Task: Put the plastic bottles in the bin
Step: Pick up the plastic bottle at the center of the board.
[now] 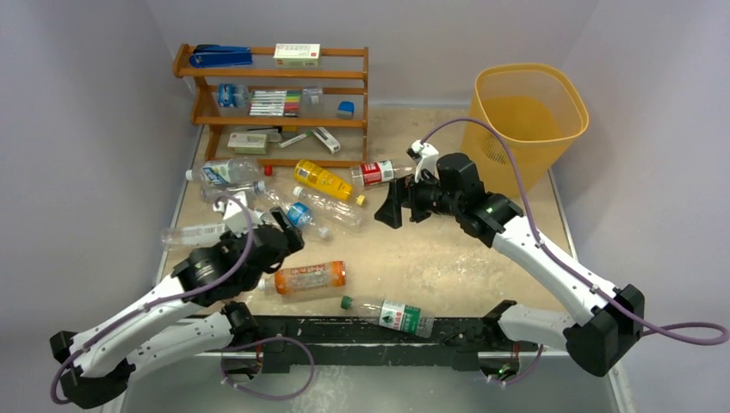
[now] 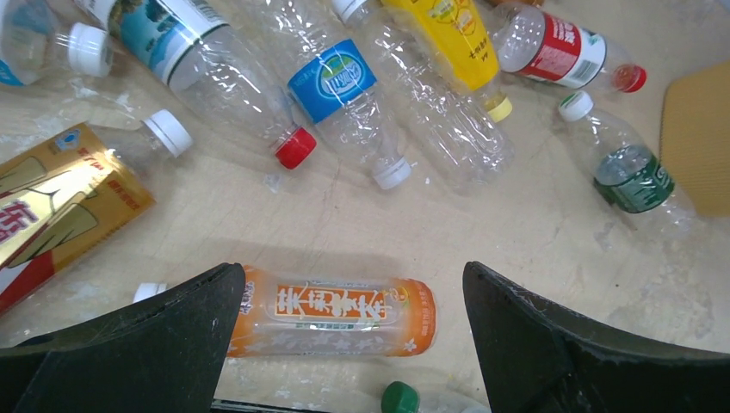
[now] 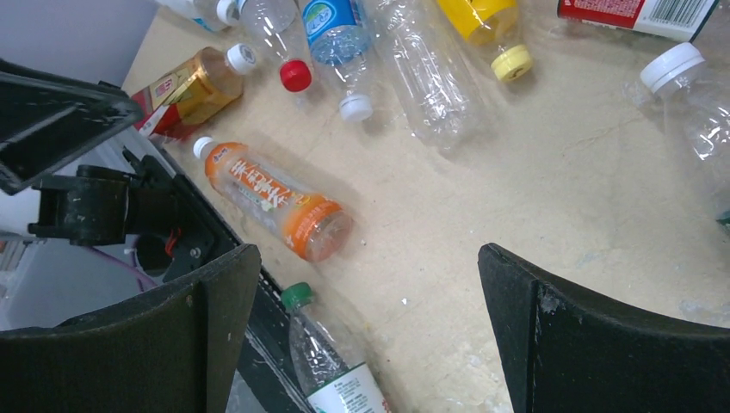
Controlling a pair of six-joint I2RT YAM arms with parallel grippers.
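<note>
Orange bottle (image 2: 331,314) beneath left gripper (image 2: 350,269)

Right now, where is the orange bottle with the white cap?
In the top view the orange bottle lies on its side, left of centre near the table's front edge, next to the green-capped bottle.

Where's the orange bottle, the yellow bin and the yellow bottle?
Orange plastic bottle (image 2: 331,314), left wrist view, its label.
Tall yellow-orange plastic bin (image 1: 538,155), top view, near wall.
Yellow plastic bottle (image 1: 323,179), top view, its body.
</note>
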